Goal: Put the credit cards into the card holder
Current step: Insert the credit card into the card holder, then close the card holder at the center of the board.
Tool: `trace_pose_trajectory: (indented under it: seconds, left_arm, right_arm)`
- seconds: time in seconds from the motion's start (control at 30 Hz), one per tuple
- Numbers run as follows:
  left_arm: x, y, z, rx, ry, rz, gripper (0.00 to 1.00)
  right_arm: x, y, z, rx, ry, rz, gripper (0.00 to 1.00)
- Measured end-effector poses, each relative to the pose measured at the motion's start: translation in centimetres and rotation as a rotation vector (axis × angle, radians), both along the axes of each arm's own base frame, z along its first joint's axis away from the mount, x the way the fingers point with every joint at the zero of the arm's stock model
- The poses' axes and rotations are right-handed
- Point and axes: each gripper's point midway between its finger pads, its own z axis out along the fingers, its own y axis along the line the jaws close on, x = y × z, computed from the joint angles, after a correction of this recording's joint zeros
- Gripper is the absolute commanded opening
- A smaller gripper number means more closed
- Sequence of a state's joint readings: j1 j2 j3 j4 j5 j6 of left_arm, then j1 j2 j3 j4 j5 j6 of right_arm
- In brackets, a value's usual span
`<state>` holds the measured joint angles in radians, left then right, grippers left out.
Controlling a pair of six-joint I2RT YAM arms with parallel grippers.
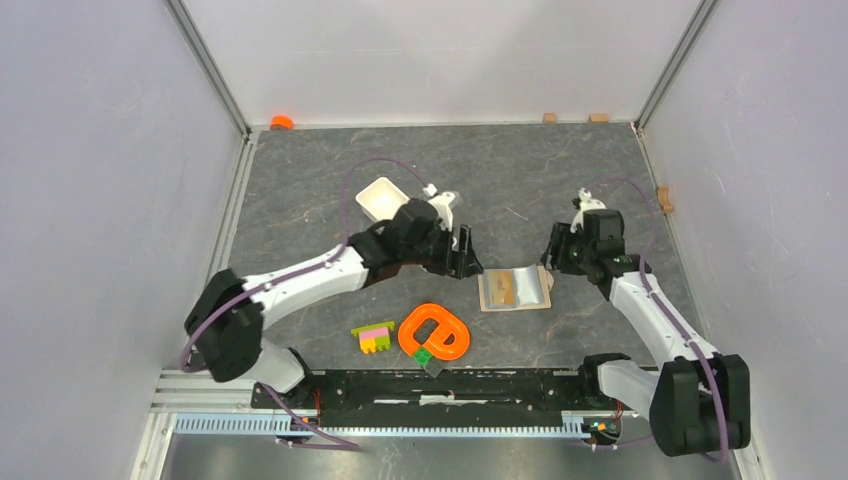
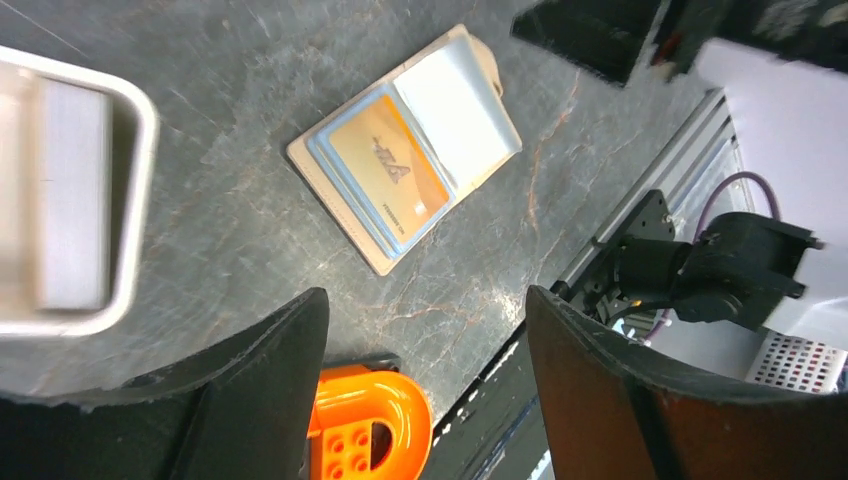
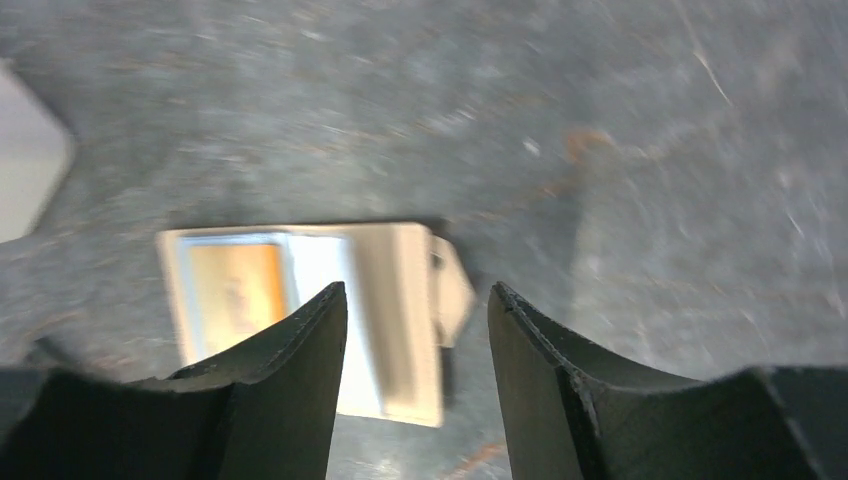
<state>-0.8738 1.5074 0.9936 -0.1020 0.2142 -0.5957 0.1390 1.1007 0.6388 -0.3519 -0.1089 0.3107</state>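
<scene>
The beige card holder [image 1: 530, 288] lies open on the dark table between my two grippers. An orange-gold credit card [image 2: 390, 170] rests on one half of it, and a bluish edge shows around it. Whether the card sits in a slot or sleeve I cannot tell. The holder's other half [image 2: 460, 110] is covered by a whitish plastic sleeve. My left gripper [image 1: 468, 262] hangs just left of the holder, open and empty [image 2: 425, 310]. My right gripper [image 1: 553, 262] is at the holder's right edge, open and empty, above the clasp side [image 3: 418, 292] of the holder [image 3: 395, 270].
A white tray [image 1: 383, 198] stands behind the left gripper. An orange ring-shaped toy [image 1: 435, 332] and pink-yellow-green bricks [image 1: 373, 337] lie near the front rail [image 1: 440, 385]. Walls close in the table on three sides.
</scene>
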Motion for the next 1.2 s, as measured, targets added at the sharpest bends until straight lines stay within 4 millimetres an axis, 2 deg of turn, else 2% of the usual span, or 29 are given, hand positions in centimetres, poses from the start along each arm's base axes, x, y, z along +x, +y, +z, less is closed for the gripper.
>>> trace_pose_trajectory:
  seconds: [0.13,0.23,0.33,0.47,0.63,1.03,1.2]
  left_arm:
    - [0.8,2.8,4.2,0.004,-0.037,0.006,0.8]
    - [2.0,5.5,6.5,0.014,-0.061,0.031,0.81]
    - [3.3,8.0,7.5,0.045,-0.089,0.064,0.82]
    - [4.1,10.2,7.0,0.098,-0.095,0.087,0.82]
    - [4.6,11.4,6.5,0.13,-0.1,0.092,0.82]
    - [5.0,12.9,4.4,0.181,-0.096,0.106,0.82]
    - [5.1,13.3,4.1,0.198,-0.106,0.115,0.82]
  right_arm:
    - [-2.4,-3.0,-3.7,-0.012,0.093,-0.108,0.55]
    - [-3.9,-3.3,-5.7,-0.012,0.154,-0.117,0.52]
    - [-4.3,-3.1,-6.4,-0.004,0.175,-0.109,0.5]
    - [-3.7,-2.8,-6.7,0.01,0.167,-0.1,0.47]
    - [-3.3,-2.6,-7.0,0.02,0.153,-0.092,0.39]
    - [-2.5,-1.6,-7.3,0.075,0.136,-0.066,0.0]
    - [-2.6,-1.2,-6.8,0.095,0.128,-0.061,0.0]
